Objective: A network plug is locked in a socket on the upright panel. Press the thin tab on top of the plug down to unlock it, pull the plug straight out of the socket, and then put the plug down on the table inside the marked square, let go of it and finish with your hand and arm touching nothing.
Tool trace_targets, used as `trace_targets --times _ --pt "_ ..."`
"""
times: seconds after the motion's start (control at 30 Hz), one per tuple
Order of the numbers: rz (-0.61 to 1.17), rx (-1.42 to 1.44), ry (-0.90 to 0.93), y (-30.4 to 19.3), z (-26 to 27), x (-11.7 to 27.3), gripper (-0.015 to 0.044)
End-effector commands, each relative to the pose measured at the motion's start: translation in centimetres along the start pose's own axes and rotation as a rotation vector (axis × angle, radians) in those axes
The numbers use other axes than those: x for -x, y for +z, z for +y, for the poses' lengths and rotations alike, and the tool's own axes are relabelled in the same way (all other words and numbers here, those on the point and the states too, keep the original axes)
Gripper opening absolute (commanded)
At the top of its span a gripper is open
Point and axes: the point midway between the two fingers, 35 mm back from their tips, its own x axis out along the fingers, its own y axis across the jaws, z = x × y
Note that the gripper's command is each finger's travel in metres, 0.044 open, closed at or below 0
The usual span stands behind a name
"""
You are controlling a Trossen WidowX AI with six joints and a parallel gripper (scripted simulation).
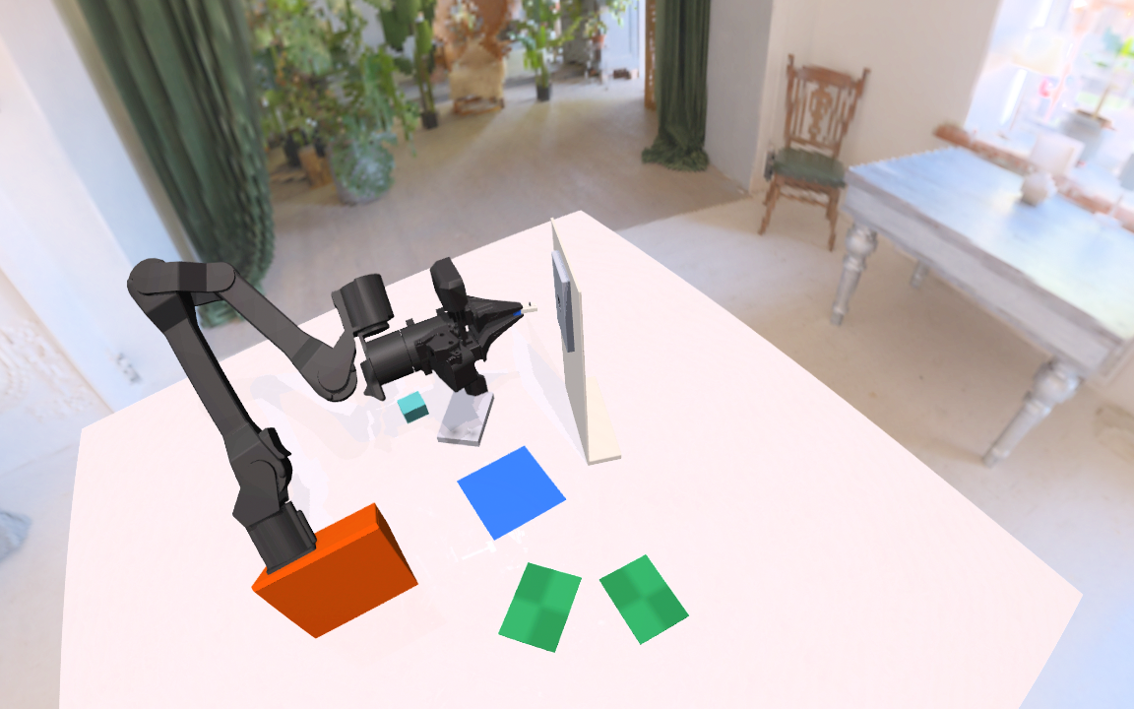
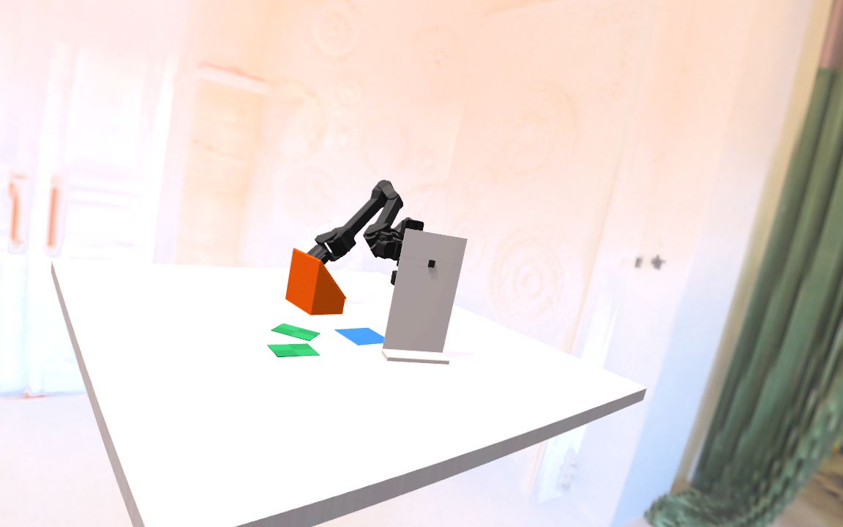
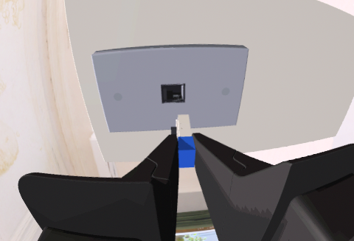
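Reading the top view left to right: orange base block (image 1: 338,573); arm (image 1: 201,370) reaching toward the upright panel (image 1: 573,353). Gripper (image 1: 514,310) clamped on the network plug (image 3: 186,149), blue body between the fingers, pale tip (image 1: 531,307) pointing at the panel. Plug in the air, clear of the socket (image 3: 173,93), a gap showing between them. Blue marked square (image 1: 510,490) on the table (image 1: 818,573) below, near the panel's foot; two green patches (image 1: 593,604) beyond it.
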Motion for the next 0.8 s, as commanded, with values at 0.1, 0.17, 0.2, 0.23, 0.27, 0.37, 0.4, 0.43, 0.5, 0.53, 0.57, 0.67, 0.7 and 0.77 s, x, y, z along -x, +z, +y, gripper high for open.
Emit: trace_targets --times 0.1,0.17,0.2,0.23,0.27,0.37,0.4,0.43,0.5,0.53,0.57,0.67,0.7,0.77 --pt "-0.004 0.000 0.001 -0.05 0.00 0.33 0.0000" --pt "-0.004 0.000 0.001 -0.08 0.00 0.40 0.0000" --pt "-0.004 0.000 0.001 -0.10 0.00 0.44 0.0000" --pt "-0.004 0.000 0.001 -0.11 0.00 0.48 0.0000" --pt "-0.004 0.000 0.001 -0.13 0.00 0.52 0.0000" --pt "-0.004 0.000 0.001 -0.17 0.00 0.63 0.0000" --pt "-0.004 0.000 0.001 -0.19 0.00 0.66 0.0000" --pt "-0.004 0.000 0.001 -0.20 0.00 0.70 0.0000" --pt "-0.004 0.000 0.001 -0.23 0.00 0.77 0.0000" --pt "-0.004 0.000 0.001 -0.25 -0.01 0.81 0.0000" --pt "-0.004 0.000 0.001 -0.26 -0.01 0.85 0.0000" --pt "-0.004 0.000 0.001 -0.30 -0.01 0.96 0.0000" --pt "-0.004 0.000 0.001 -0.32 -0.01 0.99 0.0000" --pt "-0.004 0.000 0.000 -0.35 -0.01 1.07 0.0000"
